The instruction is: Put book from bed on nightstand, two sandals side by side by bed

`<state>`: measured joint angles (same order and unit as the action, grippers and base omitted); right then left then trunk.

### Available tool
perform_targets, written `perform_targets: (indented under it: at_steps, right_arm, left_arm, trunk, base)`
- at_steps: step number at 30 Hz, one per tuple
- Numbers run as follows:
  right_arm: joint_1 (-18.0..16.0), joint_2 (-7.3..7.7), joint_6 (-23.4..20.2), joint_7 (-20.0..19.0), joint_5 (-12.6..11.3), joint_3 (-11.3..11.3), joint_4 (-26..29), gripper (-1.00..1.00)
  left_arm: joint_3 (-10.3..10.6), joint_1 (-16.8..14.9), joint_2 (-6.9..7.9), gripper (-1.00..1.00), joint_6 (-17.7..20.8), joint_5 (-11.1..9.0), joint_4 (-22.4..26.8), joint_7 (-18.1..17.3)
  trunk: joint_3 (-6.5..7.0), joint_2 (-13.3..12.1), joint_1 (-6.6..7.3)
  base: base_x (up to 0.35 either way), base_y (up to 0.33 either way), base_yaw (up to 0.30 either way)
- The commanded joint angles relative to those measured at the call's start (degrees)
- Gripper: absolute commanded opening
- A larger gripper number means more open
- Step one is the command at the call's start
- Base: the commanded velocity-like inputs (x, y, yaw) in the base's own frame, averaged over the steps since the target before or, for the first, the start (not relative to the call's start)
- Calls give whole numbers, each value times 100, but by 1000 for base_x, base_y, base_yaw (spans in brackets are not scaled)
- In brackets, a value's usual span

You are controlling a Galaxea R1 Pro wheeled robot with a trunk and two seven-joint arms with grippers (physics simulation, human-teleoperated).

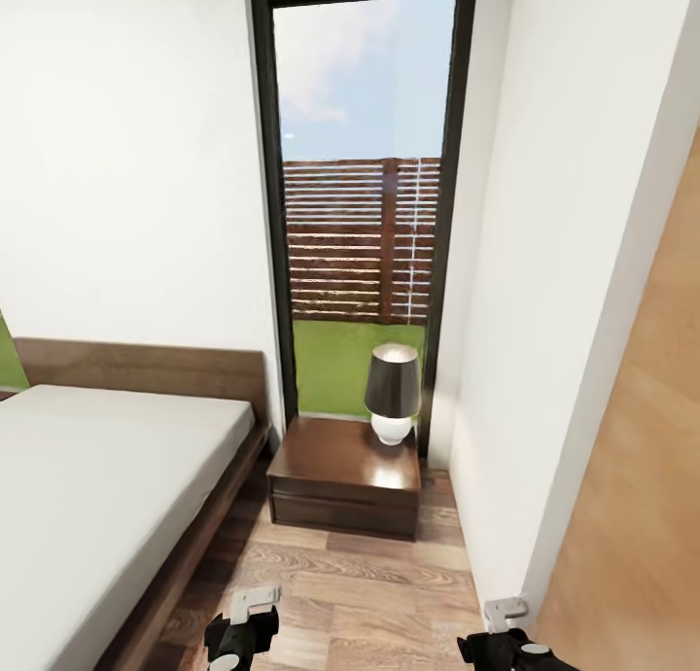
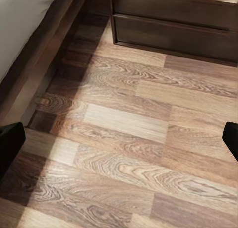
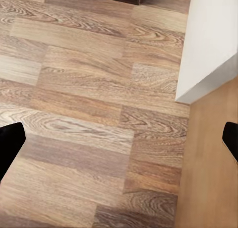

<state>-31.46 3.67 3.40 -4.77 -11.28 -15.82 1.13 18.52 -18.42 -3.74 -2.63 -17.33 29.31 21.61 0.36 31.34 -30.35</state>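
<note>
The low dark-brown wooden nightstand (image 1: 342, 486) stood at centre frame, its dark-shaded lamp (image 1: 393, 394) on the top's right rear. The grey-mattressed platform bed (image 1: 97, 486) filled the lower left. The left gripper (image 1: 243, 632), at bottom centre-left, was nearer the bed; the right gripper (image 1: 506, 642) sat bottom right. In the wrist views both grippers' fingertips were spread wide over bare floor. Book and sandals were out of sight.
</note>
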Motion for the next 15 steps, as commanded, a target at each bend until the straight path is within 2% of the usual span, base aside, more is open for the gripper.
perform_targets:
  at_steps: [1, 15]
  right_arm:
    - [-2, 2, 20, -24, -60, -44, -7, 100]
    - [-2, 2, 19, -47, -56, -44, -7, 100]
  left_arm:
    - [46, -4, 5, 100, -27, -60, -4, 42]
    - [46, -4, 5, 100, -27, -64, -4, 42]
  trunk:
    - [17, -40, 18]
    - [269, -602, 325]
  base:
    - [334, 0, 0]
    - [334, 0, 0]
